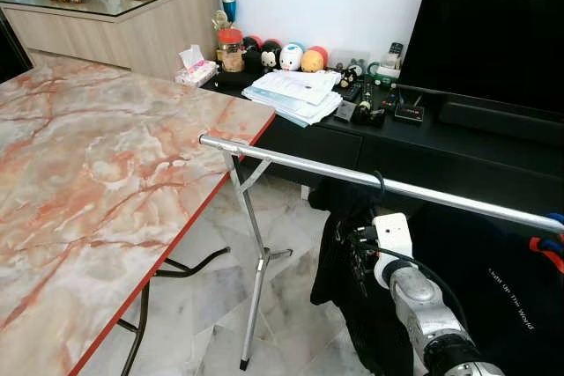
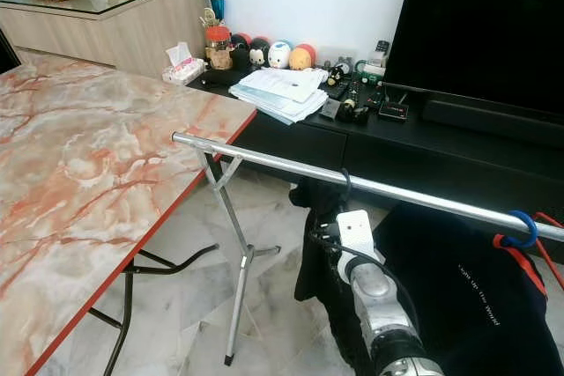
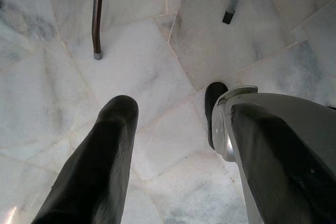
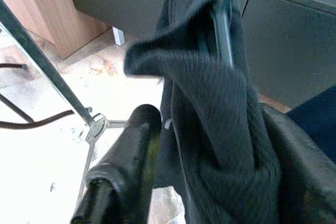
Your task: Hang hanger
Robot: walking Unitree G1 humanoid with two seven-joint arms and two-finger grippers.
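While the hook sat over the rail: 
Hanger (image 1: 380, 184): hooked on the silver rail (image 1: 291, 161), black garment (image 4: 210, 108) draped below.
Right end effector (image 4: 210, 145): fingers open on either side of the garment under the rail.
Left end effector (image 3: 170, 145): fingers spread wide above the marble floor (image 3: 157, 61).

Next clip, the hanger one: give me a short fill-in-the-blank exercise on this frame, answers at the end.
1. The black garment hangs by its hanger hook from the silver ____.
2. The right gripper has its fingers open on either side of the ____ garment.
3. The left gripper points down at the ____, holding nothing.
4. The marble-patterned table has a ____ edge.

Missing words: rail; black; floor; red
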